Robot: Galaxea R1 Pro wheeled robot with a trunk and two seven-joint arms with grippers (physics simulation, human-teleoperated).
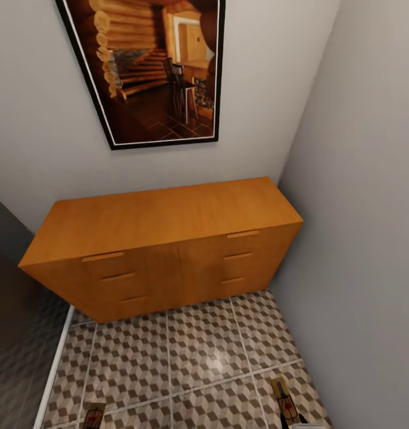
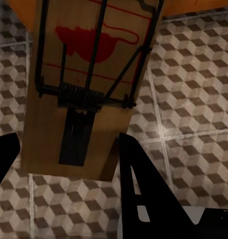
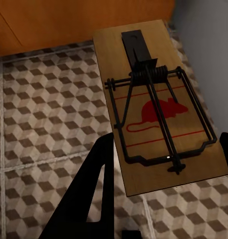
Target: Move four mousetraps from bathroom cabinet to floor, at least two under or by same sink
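Observation:
The cabinet (image 1: 162, 220) stands against the far wall with all its drawers closed. One mousetrap (image 2: 79, 99) sits between the dark fingers (image 2: 144, 189) of my left gripper (image 2: 69, 144), which is shut on it above the bathroom floor (image 2: 193, 99). Another mousetrap (image 3: 154, 104) is held the same way by my right gripper (image 3: 168, 139), close to the cabinet front. In the head view both traps peek in at the lower edge, one on the left (image 1: 94, 414) and one on the right (image 1: 284, 402), over the bathroom floor (image 1: 186, 357).
A grey wall (image 1: 371, 250) closes the right side, right beside the cabinet's end. A dark panel with a white edge (image 1: 25, 345) runs along the left. A framed picture (image 1: 150, 65) hangs above the cabinet.

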